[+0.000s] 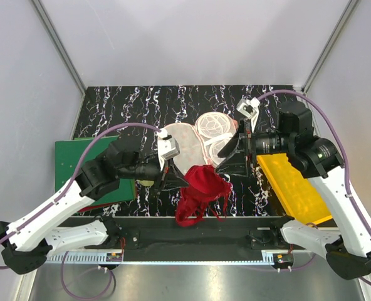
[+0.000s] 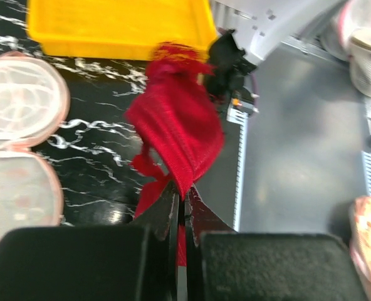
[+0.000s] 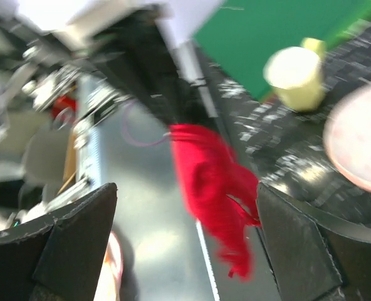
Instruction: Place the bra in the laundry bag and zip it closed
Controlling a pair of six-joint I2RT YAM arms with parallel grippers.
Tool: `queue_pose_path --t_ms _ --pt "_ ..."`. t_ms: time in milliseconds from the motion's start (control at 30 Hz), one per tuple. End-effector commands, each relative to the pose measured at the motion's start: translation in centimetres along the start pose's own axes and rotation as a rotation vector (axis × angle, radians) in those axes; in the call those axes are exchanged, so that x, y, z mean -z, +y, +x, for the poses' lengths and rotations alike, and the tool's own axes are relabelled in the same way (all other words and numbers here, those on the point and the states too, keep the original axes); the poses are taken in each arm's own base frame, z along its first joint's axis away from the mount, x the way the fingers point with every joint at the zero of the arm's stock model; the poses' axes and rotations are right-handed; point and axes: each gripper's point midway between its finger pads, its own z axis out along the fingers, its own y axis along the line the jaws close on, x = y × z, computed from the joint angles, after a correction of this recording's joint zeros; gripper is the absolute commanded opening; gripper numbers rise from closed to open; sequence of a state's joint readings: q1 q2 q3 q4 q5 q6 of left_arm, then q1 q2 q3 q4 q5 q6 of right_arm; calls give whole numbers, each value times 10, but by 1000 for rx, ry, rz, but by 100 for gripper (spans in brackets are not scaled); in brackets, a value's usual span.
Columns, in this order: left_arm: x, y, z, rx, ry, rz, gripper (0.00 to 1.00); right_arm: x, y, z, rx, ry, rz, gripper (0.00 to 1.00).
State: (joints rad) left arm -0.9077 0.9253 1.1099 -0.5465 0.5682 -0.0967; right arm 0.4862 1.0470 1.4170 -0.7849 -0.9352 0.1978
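Listener: Bra [image 1: 201,187] first, please. Where is it?

Describer: Lower centre of the overhead view. It is a bright red bunch of lace near the front edge of the black, white-veined table [image 1: 110,103], with its lower end hanging past that edge. The left gripper [image 1: 176,179] has it. In the left wrist view the two black fingers [image 2: 167,216] are pressed together on one corner of the red fabric [image 2: 179,132], and the rest droops away from them.

Listener: And the laundry bag?

Describer: It lies open on the table just above the bra in the overhead view. The peach-pink padded lobe [image 1: 184,139] is on the left and the round white mesh halves are to its right. The bra is outside it (no red fabric touches the pouch). The left wrist view shows the bag's rim [image 2: 19,103] at the left edge of the frame.

Listener: What about the right hand?

Describer: The right gripper [image 1: 226,153] hovers at the bag's right lobe with its jaws spread wide and holding nothing. Its wrist view is blurred. The fingers [image 3: 79,241] sit far apart at the bottom corners, and the bra [image 3: 214,188] dangles in the frame between them.

Listener: Anything else?

Describer: A yellow tray [image 1: 292,185] sits at the right. A green mat [image 1: 85,160] sits at the left, with a small pale yellow cup [image 3: 295,75] beside it.
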Motion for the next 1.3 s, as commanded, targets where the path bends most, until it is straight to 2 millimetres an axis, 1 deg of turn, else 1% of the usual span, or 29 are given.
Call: queue_pose_path --t_ms 0,67,100,133,167,200,300,367,400,433,500,533,600,633,733,833,867,900,967,1000,1067,1100,1167,1200,1267 --pt "5 -26 -9 17 -12 139 0 -8 48 13 65 88 -256 98" --pt "3 -27 -9 24 -7 151 0 -20 47 22 52 118 -246 97" --pt "2 -29 -10 27 -4 164 0 -25 53 29 49 144 -271 96" --pt "1 -31 -11 25 -5 182 0 -31 54 33 40 161 -278 95" --pt "2 -38 -12 23 -2 232 0 -35 51 36 36 173 -271 94" --pt "1 -42 -12 24 1 258 0 -40 50 40 37 186 -260 94" --pt "3 -52 -10 14 9 328 0 -51 41 47 25 223 -260 95" --pt "7 -59 -10 -1 6 371 0 -55 47 51 32 243 -289 94" --pt "8 -61 -9 -4 6 379 0 -58 45 54 32 255 -290 94" --pt "9 -62 -9 -7 5 390 0 -59 45 56 46 261 -289 94" --pt "12 -66 -7 -13 4 409 0 -60 35 55 72 256 -230 95" --pt "13 -68 -7 -15 3 415 0 -58 33 53 92 255 -210 97" --pt "15 -71 -7 -19 4 438 0 -57 35 50 106 249 -209 98" --pt "16 -73 -6 -20 6 453 0 -57 36 48 116 246 -211 100" --pt "22 -83 -5 -23 13 517 0 -53 32 44 161 237 -162 100" --pt "27 -90 -3 -36 15 563 0 -55 39 44 144 246 -225 100" --pt "28 -93 -2 -39 18 582 0 -56 45 46 130 259 -269 100" --pt "29 -94 -2 -42 17 590 0 -61 45 50 105 282 -289 100" --pt "28 -92 -6 -47 11 577 0 -64 53 56 82 314 -346 100" --pt "27 -91 -7 -48 9 568 0 -68 61 62 74 341 -380 100" --pt "24 -90 -10 -49 9 566 0 -69 73 65 62 352 -449 100" --pt "23 -89 -11 -48 10 563 0 -68 80 67 45 359 -470 98" --pt "21 -86 -13 -51 5 544 0 -68 83 70 39 359 -497 94" --pt "21 -85 -14 -52 4 541 0 -67 84 72 30 360 -500 86" --pt "19 -82 -14 -56 0 519 0 -64 86 73 28 358 -505 64"
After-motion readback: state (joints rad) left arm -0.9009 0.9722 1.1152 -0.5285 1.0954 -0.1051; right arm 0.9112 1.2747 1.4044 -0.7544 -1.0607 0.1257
